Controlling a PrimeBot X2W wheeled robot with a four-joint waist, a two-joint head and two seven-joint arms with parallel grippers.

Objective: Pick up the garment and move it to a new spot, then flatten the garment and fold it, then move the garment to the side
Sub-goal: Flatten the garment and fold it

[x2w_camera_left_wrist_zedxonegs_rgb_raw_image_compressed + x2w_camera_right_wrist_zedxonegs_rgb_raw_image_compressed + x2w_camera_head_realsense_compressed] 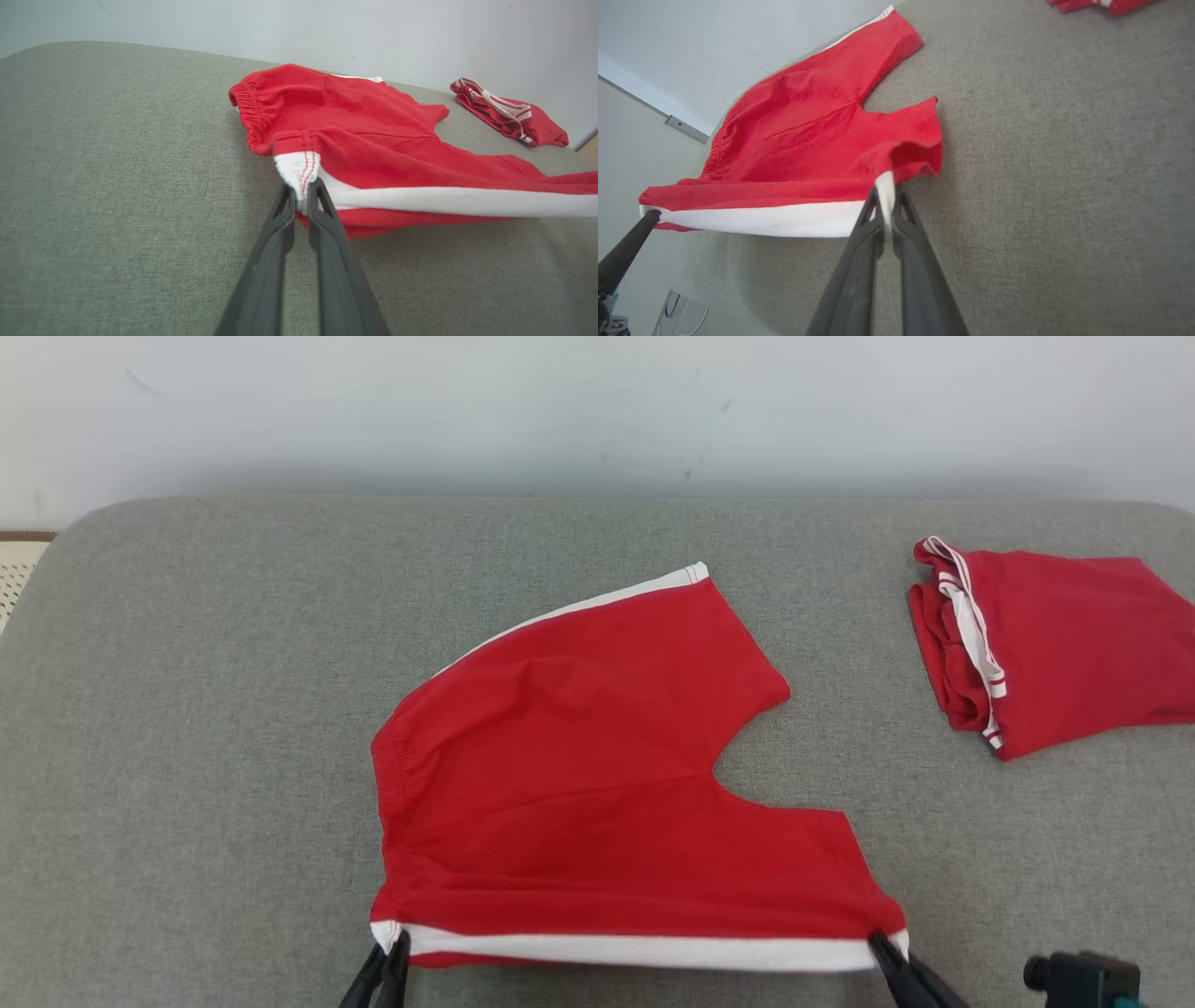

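Observation:
The garment (579, 775) is a pair of red shorts with a white side stripe, spread on the grey padded table (187, 709). Its near edge, the white stripe, is lifted and stretched taut between my two grippers. My left gripper (392, 947) is shut on the waistband corner of the stripe, seen close in the left wrist view (302, 189). My right gripper (885, 947) is shut on the leg-hem corner of the garment (803, 140), seen in the right wrist view (886, 196). The far leg lies flat, pointing toward the wall.
A second red garment with white stripes (1046, 644) lies folded at the table's right side, also in the left wrist view (507, 112). A pale wall (597, 411) stands behind the table. A dark piece of the right arm (1083, 978) shows at the lower right.

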